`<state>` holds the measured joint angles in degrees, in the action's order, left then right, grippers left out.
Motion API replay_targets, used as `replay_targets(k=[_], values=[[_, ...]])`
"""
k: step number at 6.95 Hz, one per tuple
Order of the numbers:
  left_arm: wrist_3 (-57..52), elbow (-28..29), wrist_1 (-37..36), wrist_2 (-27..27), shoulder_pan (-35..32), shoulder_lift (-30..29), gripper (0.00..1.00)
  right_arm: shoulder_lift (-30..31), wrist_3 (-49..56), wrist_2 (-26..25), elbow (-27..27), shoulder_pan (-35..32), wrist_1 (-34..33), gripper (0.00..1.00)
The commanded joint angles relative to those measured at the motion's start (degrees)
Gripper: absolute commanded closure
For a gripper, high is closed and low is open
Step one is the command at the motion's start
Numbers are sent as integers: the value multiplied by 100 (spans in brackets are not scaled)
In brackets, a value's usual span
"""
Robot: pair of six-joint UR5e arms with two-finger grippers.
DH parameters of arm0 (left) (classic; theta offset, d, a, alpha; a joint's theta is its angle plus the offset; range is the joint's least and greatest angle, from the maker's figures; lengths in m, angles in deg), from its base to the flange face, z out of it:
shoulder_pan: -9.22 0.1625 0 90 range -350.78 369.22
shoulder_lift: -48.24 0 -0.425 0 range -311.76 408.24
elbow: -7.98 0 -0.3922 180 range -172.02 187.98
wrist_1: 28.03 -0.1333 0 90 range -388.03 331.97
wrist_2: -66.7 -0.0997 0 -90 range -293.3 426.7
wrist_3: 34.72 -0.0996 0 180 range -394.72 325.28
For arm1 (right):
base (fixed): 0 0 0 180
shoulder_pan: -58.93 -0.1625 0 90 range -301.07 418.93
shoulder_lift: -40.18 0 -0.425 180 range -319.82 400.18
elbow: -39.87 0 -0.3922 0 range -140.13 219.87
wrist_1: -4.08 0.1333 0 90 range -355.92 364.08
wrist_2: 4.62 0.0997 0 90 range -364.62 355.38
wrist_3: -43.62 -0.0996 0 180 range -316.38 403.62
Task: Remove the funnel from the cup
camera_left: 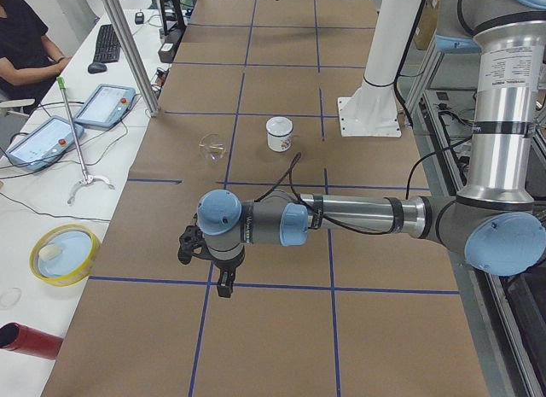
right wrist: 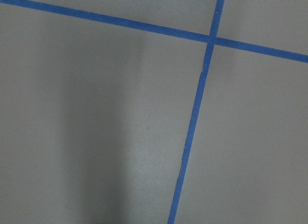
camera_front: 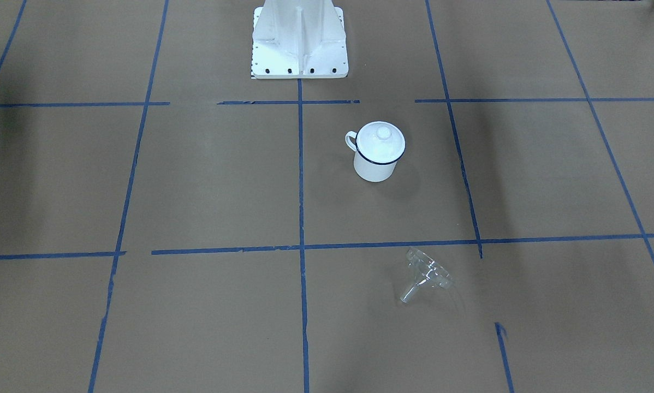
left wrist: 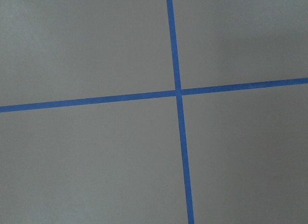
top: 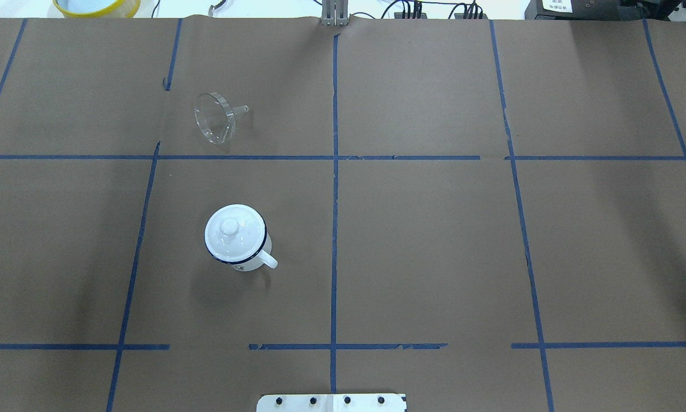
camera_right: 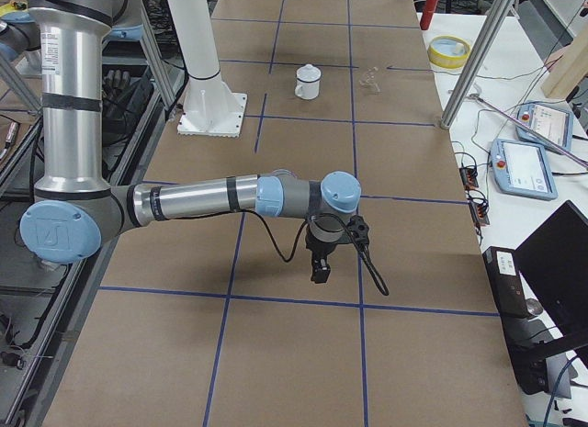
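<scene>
The clear funnel (camera_front: 428, 273) lies on its side on the brown paper, apart from the cup; it also shows in the overhead view (top: 213, 118). The white cup (camera_front: 375, 166) with a dark blue rim stands upright with a white knobbed lid (camera_front: 380, 141) on it, its handle toward the robot base. My left gripper (camera_left: 223, 286) shows only in the exterior left view, above bare paper well away from both. My right gripper (camera_right: 319, 274) shows in the exterior right view and at the top edge of the exterior left view, far from them. I cannot tell whether either is open or shut. Both wrist views show only paper and blue tape.
The white robot base (camera_front: 299, 49) stands behind the cup. A yellow bowl (camera_left: 64, 253), a red cylinder (camera_left: 30, 340), tablets and a seated operator (camera_left: 21, 38) are on the side desk. A metal post (camera_left: 128, 47) stands at the table's edge.
</scene>
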<state>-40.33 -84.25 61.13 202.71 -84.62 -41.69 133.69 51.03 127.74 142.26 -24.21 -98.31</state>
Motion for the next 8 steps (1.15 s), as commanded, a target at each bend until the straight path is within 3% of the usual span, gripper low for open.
replay_targets(k=[1, 8], values=[[7, 38, 5, -22, -196, 98, 0, 0, -3, 0, 0, 0, 0, 0], [-19, -6, -145, -31, -222, 169, 0, 0, -3, 0, 0, 0, 0, 0]])
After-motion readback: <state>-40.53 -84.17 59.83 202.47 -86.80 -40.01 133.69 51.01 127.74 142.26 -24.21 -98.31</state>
